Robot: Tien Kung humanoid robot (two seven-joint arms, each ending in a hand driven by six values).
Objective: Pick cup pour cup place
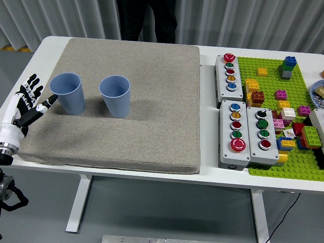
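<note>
- While nothing is yet held, the scene spreads out from the white table (210,55), whose left part is covered by a grey fabric mat (136,76); the mat looks soft, so a cup set down on it may sit less firmly than on bare tabletop.
- To the right lie a green brick baseplate (268,86) strewn with coloured bricks and three grey button boxes (237,132), all well apart from the cups.
- A person (147,17) in dark clothing stands at the far edge; no hands of theirs show.
- Two blue cups stand upright on the mat's left side: the left cup (67,93) and, just beside it, the right cup (115,95). Both look like thin, light, ribbed plastic that would buckle under a hard squeeze and tip easily. Whether either holds anything cannot be told.
- Judged best hold: around the mid-wall, thumb opposite fingers, gently and level.
- The left hand (25,106) hovers at the mat's left edge, fingers spread and empty, one fingertip near the left cup's wall but apart.
</note>
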